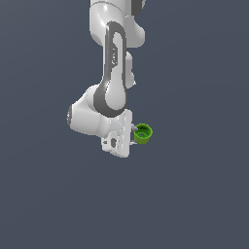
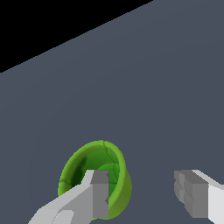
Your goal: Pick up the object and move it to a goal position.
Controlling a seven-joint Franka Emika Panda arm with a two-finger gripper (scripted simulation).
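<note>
Wrist view first, since it sits closest to the work: we see the two pale grey fingers of our white parallel gripper standing wide apart, with a broad gap of bare surface between them. The small bright green round cup with a hollow top and thin rim is not in that gap; it lies at one finger, which overlaps its near wall, while the other finger is well apart from it. Whether that finger is touching the cup or only passing in front of it, we cannot tell. The cup looks tilted, its opening turned partly toward the camera. Beyond it stretches the flat dark blue-grey floor, and past its far edge only black. In the exterior view, the white and grey robot arm reaches down, and the green cup sits just beside the gripper on the exterior view's right, at the fingertips. No goal marker shows in either picture. We judge the task to be at an early stage: the approach is made, but the cup is not enclosed, so centring, closing, lifting and carrying all remain.
</note>
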